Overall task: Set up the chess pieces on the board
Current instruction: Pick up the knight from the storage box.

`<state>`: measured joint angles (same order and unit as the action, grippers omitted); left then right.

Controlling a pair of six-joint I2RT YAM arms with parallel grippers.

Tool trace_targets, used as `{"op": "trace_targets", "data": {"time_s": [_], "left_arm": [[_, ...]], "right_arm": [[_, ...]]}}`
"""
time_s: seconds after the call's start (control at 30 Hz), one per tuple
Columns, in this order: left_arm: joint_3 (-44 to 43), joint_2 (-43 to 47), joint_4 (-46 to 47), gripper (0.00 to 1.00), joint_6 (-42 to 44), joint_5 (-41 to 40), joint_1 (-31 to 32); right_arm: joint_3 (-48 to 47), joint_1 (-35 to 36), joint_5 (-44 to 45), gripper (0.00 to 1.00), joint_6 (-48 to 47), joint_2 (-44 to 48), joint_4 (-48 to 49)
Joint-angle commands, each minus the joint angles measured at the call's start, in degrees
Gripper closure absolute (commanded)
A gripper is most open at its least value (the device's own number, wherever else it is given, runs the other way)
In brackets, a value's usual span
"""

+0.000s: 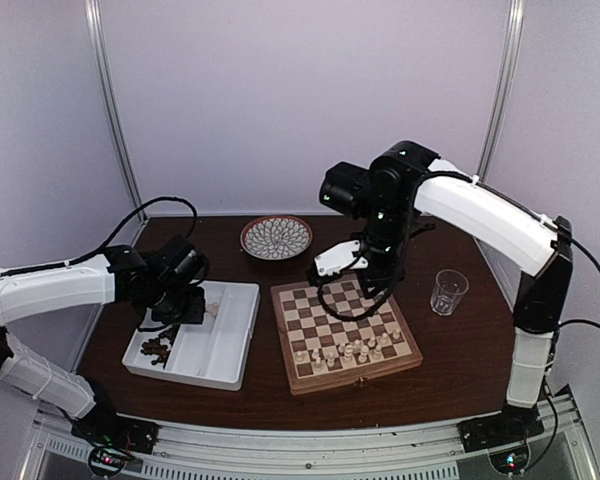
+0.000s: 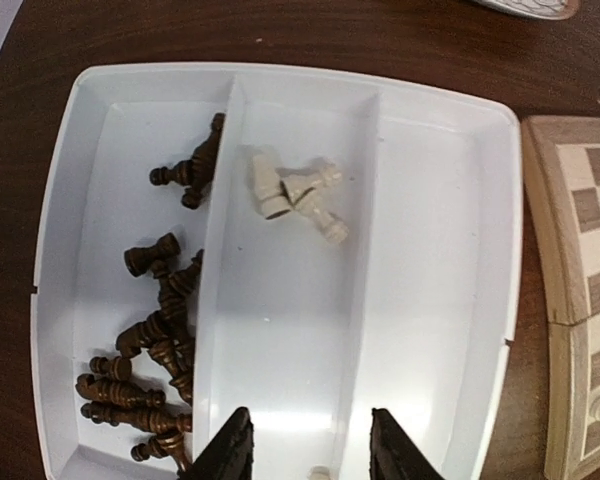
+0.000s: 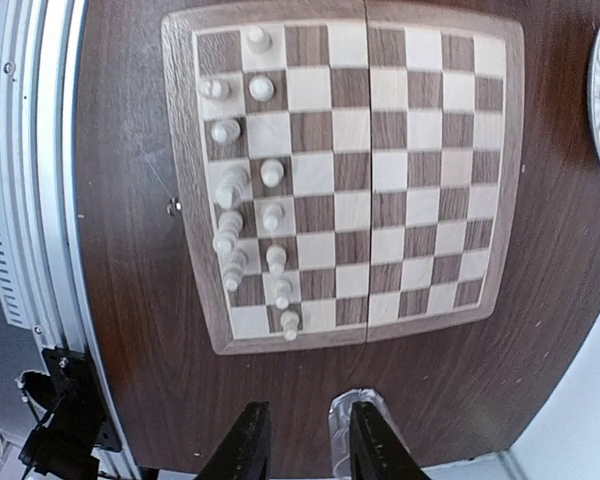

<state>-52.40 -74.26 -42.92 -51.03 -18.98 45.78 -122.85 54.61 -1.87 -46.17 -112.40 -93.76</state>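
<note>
Cream pieces [image 3: 272,215] line the near edge of the board [image 3: 430,180]. Dark pieces [image 2: 150,338] lie in the tray [image 2: 440,250]. Left claw [image 2: 310,455] and right claw [image 3: 305,445] hang parted and empty. A plate [image 1: 277,237] and a glass [image 1: 448,291] stand near the board.

Pale lilac walls [image 1: 300,100] with 2 metal corner posts [image 1: 115,110] enclose a dark brown wooden table [image 1: 460,350], evenly lit
</note>
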Motion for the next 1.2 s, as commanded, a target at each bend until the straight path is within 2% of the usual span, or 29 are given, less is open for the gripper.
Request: {"op": "trace_targets", "data": {"time_s": [0.0,0.1,0.3,0.37,0.5,0.7,1.17], "left_arm": [[-0.7,-2.0,1.7,0.60,2.4,4.4,-7.0],[-1.3,-4.9,4.6,0.64,2.0,3.9,-8.8],[-7.9,-14.7,6.0,0.70,3.6,5.1,-11.0],[-9.7,-17.9,6.2,0.70,3.7,5.3,-12.0],[-11.8,-22.8,6.9,0.70,2.7,6.0,-13.8],[-14.3,-28.7,6.1,0.74,0.6,3.3,-14.4],[-16.2,-33.4,4.0,0.81,-1.9,1.3,-15.3]], "right_arm": [[7.5,-7.1,-6.6,0.69,0.7,6.7,-0.4],[18.3,-10.4,-10.1,0.69,3.0,14.4,6.9],[41.2,-13.1,-14.0,0.71,12.2,30.5,25.5],[46.7,-14.3,-16.2,0.71,14.1,34.9,30.0],[54.3,-21.4,-22.1,0.70,15.8,41.7,35.3],[58.2,-23.2,-24.7,0.67,16.5,46.7,37.6],[59.9,-23.8,-26.7,0.65,16.6,47.7,38.8]]}}
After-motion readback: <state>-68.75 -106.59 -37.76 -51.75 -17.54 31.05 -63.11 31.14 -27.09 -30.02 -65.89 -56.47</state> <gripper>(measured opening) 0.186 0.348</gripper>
